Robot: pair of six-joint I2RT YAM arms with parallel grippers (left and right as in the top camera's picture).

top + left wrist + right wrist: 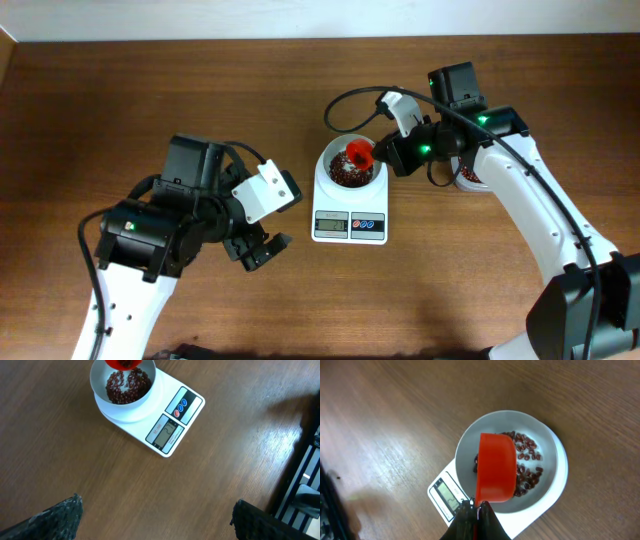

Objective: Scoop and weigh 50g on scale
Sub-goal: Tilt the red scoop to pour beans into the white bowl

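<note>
**Scoop Held Over the Scale Bowl**

Overhead: you see the scale at frame centre on the table, with the beans in its bowl. The right pincer is clamped on the red scoop above the bowl. The left pincer, at lower left, is spread apart and empty.

Left wrist: the scale sits at upper centre.

Right wrist: the scoop hangs over the bowl, with beans showing to its right.
</note>
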